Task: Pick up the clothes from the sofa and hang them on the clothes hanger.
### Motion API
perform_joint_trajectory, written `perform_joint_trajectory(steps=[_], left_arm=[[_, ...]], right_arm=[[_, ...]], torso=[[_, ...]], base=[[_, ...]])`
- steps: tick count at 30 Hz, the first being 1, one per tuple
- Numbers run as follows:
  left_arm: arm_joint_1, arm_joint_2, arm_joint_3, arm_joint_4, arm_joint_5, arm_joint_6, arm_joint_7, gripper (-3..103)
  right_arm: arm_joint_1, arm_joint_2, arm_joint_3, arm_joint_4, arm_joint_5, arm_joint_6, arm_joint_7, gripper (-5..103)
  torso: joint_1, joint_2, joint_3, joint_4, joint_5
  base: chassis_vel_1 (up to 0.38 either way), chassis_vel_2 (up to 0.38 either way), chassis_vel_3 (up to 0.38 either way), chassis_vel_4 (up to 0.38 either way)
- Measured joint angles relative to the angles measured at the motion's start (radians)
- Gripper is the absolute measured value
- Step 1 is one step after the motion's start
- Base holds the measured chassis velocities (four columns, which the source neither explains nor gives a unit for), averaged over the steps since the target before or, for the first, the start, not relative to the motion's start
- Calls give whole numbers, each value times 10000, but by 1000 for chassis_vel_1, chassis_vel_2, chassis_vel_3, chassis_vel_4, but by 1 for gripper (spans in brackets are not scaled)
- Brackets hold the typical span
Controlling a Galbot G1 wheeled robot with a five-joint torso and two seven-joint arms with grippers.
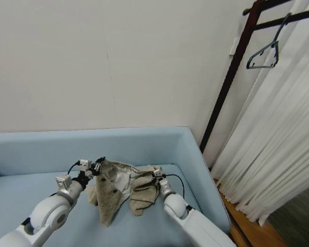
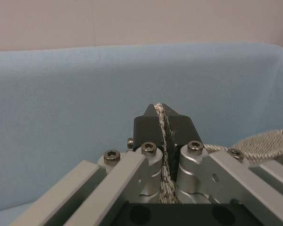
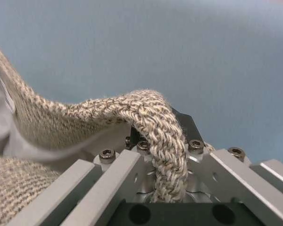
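Sweater gripped over sofa
You see left gripper and right gripper each clenched on its knit edge

Rack top cut off, right pincer half buried under knit

Head looks down; wrists close (sharing sofa).

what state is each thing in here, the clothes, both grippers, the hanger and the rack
knit garment: pinched at two spots, the rest drooping onto the sofa seat
left gripper: fingers shut on the knit garment's edge
right gripper: fingers shut on a fold of the knit garment
hanger: hanging on the rack's bar, bare
rack: upright beside the sofa
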Motion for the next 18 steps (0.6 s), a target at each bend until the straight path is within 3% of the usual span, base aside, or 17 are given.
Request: perform_joint_trajectory(steps=[7, 16, 18], left_arm=[[218, -146, -167, -176, 238, -143, 171, -1], [933, -568, -306, -637, 398, 119, 336, 31], [1002, -756, -345, -934, -34, 633, -540, 42]], right_arm=[[341, -831, -70, 1598, 786, -383, -33, 1], [432, -1513, -157, 2056, 953, -424, -211, 1], [319, -1560, -142, 2056, 953, -417, -220, 1]], torso=[[0, 0, -1, 0, 2], [0, 0, -1, 1, 1], [0, 2, -1, 1, 3]], base=[[0, 0, 0, 0], [0, 0, 0, 0], [0, 0, 0, 0]])
